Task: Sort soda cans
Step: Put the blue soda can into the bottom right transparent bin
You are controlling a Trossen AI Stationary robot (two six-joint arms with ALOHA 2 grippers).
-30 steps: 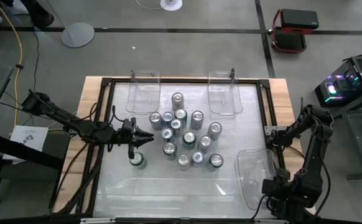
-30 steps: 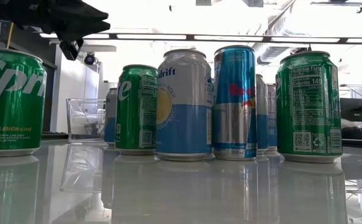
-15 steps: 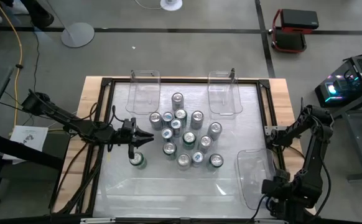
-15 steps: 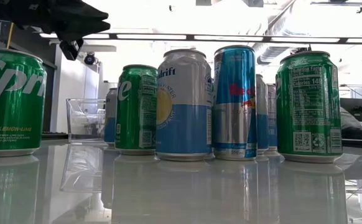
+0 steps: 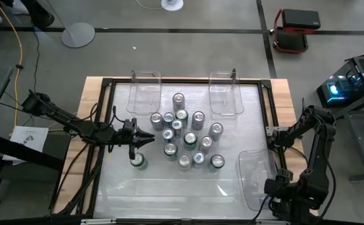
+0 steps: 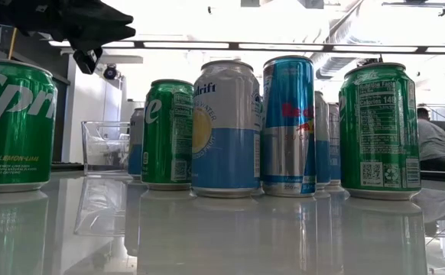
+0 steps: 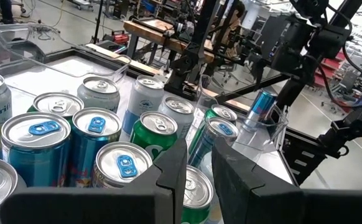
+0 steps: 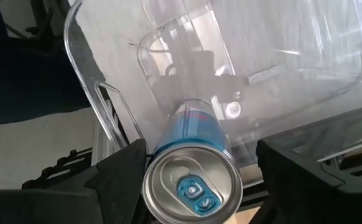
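At the front right corner of the desk (image 5: 169, 187), the right gripper (image 8: 199, 149) is over the near clear plastic bin (image 5: 252, 164). Its fingers are spread wider than the slim blue soda can (image 8: 193, 183) between them. One finger is just beside the can and the other is clearly apart from it. The can stands inside the bin with its silver top towards the wrist camera.

Farther in on the left side, a green Sprite can (image 5: 138, 161) stands upright on its own, apart from the others. Just beyond it the left gripper (image 5: 149, 139) hangs above can height, pointing across the desk at the group. Its fingers are drawn nearly together with only a thin slit between them, and they hold nothing.

In the middle of the desk is the main cluster of soda cans (image 5: 185, 137), all upright and packed close, some touching. In the low view its nearest row shows a green can (image 6: 167, 134), a pale blue and white one (image 6: 226, 130), a blue and silver Red Bull can (image 6: 287, 126) and another green can (image 6: 379, 126).

At the far edge lie two more clear bins, one on the left (image 5: 146, 94) and one on the right (image 5: 226, 94).

Beyond the desk, a person (image 6: 434, 141) shows in the room.
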